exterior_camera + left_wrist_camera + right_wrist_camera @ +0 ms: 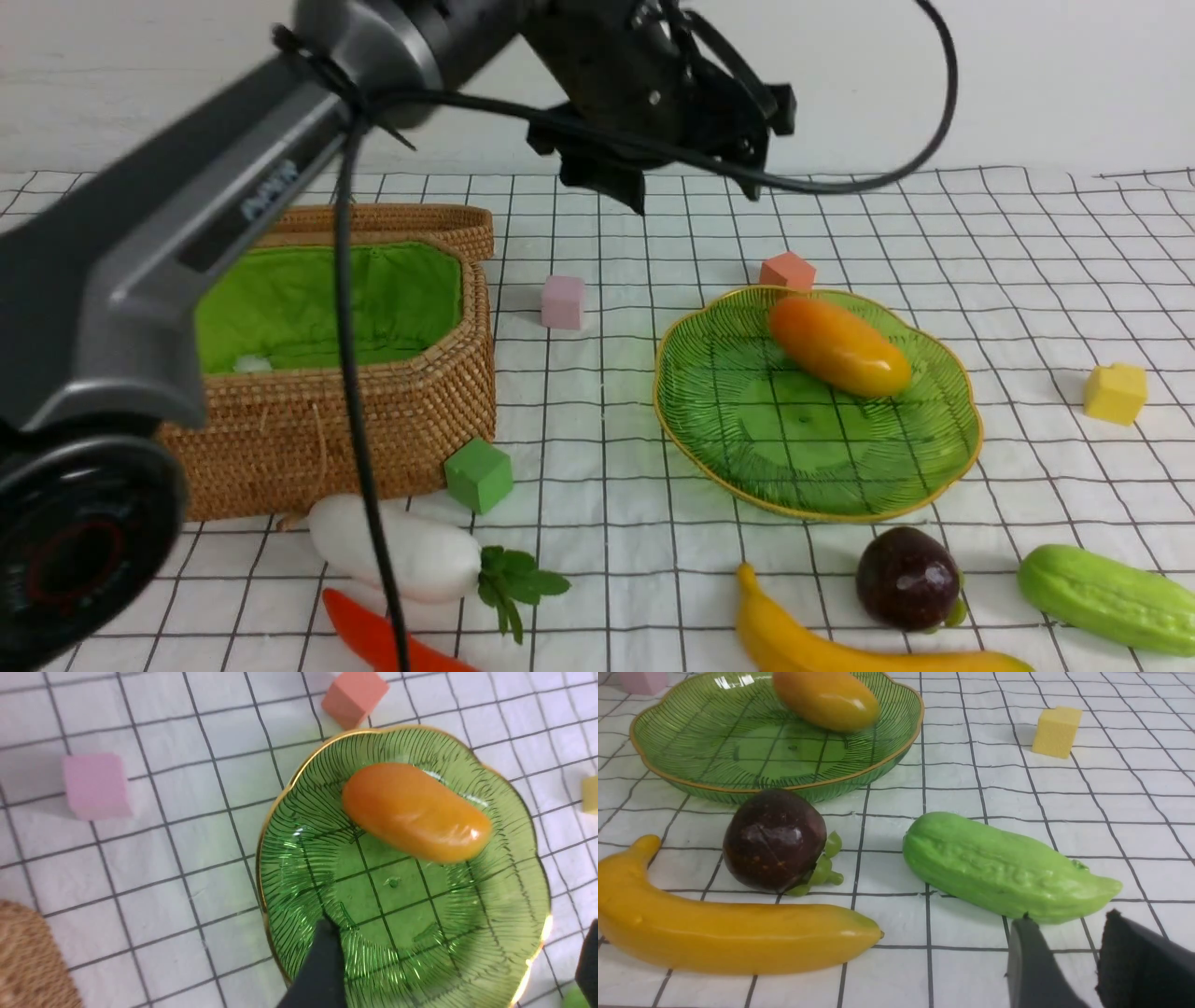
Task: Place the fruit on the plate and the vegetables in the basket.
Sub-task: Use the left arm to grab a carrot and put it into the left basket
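Observation:
The mango (838,345) lies on the green plate (803,467). The banana (840,649), the purple fruit (907,577) and the gourd (1106,597) lie on the cloth in front of the plate. The radish (392,551) and the chili (373,639) lie in front of the basket (355,429). My left gripper (695,187) hangs open and empty above the plate's far side; in its wrist view it (455,952) straddles the plate (327,896) near the mango (416,812). My right gripper (1069,919) is slightly open and empty, just short of the gourd (1008,872).
The basket's lid (411,219) leans behind it. Foam cubes stand around: green (478,474) by the basket's corner, pink (563,301), salmon (787,271) behind the plate, yellow (1115,393) at the right. A small white thing (250,364) lies in the basket.

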